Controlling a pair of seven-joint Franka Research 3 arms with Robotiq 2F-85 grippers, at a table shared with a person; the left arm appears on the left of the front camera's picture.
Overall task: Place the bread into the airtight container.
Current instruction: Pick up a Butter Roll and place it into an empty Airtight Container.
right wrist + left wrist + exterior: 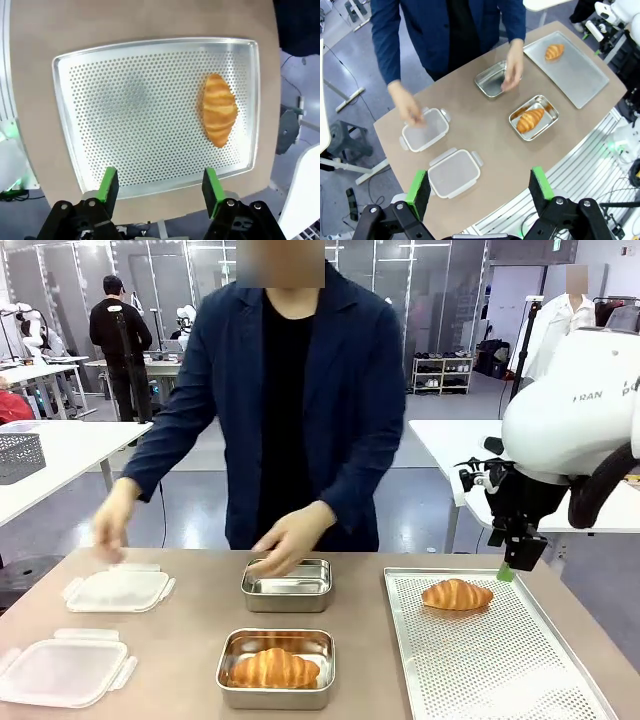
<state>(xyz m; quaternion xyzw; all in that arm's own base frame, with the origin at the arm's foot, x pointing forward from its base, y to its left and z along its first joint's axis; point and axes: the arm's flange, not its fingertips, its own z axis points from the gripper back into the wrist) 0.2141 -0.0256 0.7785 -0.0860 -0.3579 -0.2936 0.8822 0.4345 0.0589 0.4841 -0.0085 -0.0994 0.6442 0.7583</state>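
Tan table [190, 640] carries bread [457, 594], grey floor [420, 505] beyond.

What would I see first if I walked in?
Probably the golden croissant lying alone on the holey tray at the right, the right gripper hanging open above that tray. Then a second croissant in the near steel container, and the person's hand on the empty container behind it.

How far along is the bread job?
Done: one croissant lies in the near container. In hand: nothing; the right gripper hovers open over the tray, and the left gripper is open. To do: the second croissant sits on the tray; the far container is empty, a person's hand at its rim; both lids are off.
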